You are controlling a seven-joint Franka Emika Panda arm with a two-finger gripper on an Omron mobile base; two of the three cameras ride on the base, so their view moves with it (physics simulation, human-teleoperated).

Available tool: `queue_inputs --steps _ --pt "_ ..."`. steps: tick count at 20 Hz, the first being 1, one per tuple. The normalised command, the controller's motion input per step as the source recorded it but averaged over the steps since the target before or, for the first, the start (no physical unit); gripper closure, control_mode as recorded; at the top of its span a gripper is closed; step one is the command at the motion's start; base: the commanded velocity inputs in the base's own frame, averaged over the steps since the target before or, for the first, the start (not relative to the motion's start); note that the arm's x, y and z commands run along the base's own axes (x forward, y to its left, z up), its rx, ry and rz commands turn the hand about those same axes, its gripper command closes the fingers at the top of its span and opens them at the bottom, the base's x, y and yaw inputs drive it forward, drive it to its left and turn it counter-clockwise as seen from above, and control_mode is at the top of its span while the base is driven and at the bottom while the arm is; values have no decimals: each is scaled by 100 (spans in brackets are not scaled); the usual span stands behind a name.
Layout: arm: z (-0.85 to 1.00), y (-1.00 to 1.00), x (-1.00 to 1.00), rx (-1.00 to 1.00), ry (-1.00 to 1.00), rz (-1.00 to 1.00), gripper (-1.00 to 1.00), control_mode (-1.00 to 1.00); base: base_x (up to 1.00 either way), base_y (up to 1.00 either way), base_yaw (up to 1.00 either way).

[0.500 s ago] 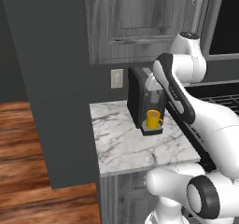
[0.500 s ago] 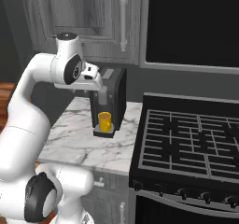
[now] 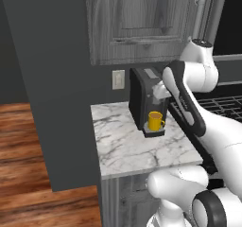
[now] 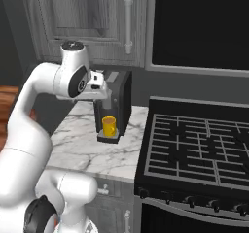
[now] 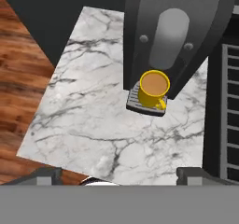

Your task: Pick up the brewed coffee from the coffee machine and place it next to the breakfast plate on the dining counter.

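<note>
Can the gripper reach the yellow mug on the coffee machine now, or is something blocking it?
Probably yes. The mug sits on the drip tray under the spout head, its front unblocked. The gripper hovers above with jaws open, though the spout overhangs, so a frontal approach seems safer.

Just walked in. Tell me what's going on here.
A white robot arm is working above the yellow mug of coffee, which sits untouched on the drip tray of the black coffee machine on a small marble counter beside the stove. Its end effector hovers above the mug, open and empty.
</note>
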Motion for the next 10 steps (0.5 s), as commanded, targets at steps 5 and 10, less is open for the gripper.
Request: queue_inputs --steps 5,10 --pt "-55 -50 -21 0 -29 26 -100 -100 0 0 0" --pt "-64 -53 -1 3 -23 18 -100 -100 0 0 0"
